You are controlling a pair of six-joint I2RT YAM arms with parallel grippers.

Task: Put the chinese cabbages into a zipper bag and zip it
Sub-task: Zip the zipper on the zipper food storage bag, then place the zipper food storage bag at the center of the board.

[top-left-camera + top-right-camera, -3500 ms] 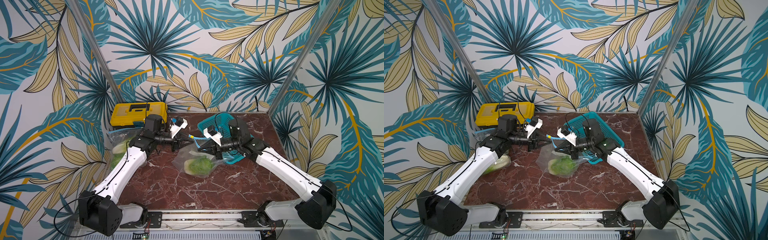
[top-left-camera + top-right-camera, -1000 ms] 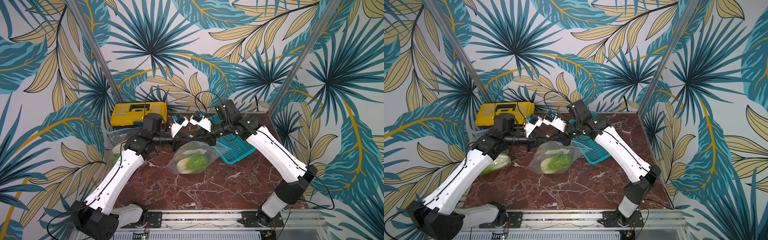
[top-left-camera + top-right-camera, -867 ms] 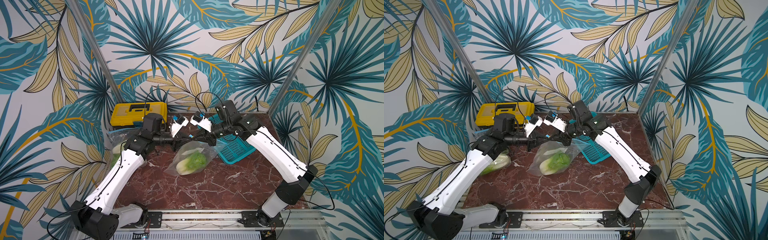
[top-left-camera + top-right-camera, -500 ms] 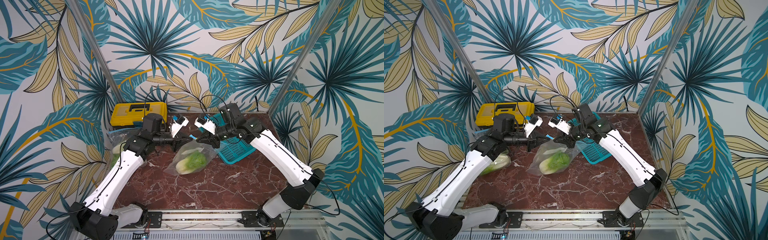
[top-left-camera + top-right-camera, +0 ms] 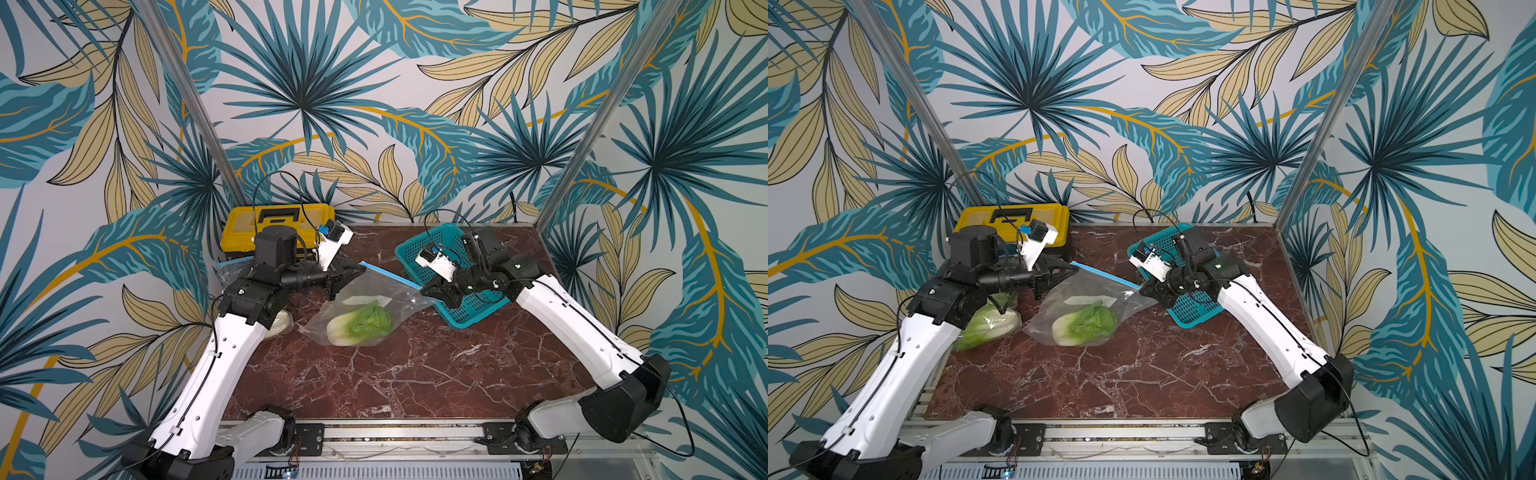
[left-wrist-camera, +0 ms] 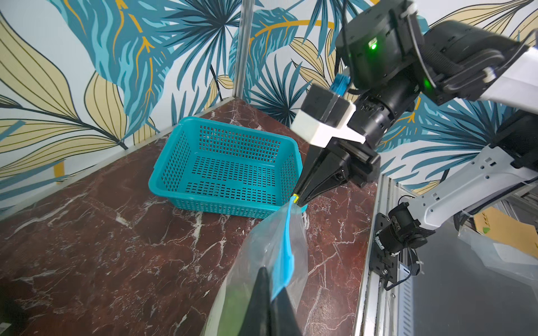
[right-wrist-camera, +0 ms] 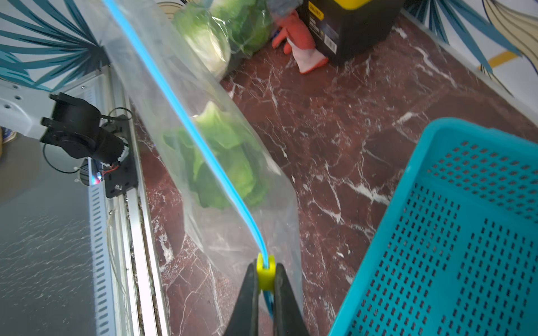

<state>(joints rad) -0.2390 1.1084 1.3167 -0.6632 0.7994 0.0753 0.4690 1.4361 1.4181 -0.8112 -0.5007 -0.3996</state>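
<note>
Currently left jaws are pinching the zipper bag (image 5: 399,301) at eleven o'clock, right jaws squeezing its three-o'clock slider (image 7: 265,272).

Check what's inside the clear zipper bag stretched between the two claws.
One chinese cabbage lies inside the zipper bag, white base and green leaves showing through the clear plastic. No second head shows; what lies under the cabbage is covered.

The near tabletop (image 5: 415,374) lies free; the zipper bag (image 5: 374,293) spans the middle; teal basket (image 5: 478,309) and yellow toolbox (image 5: 245,220) block the back.
</note>
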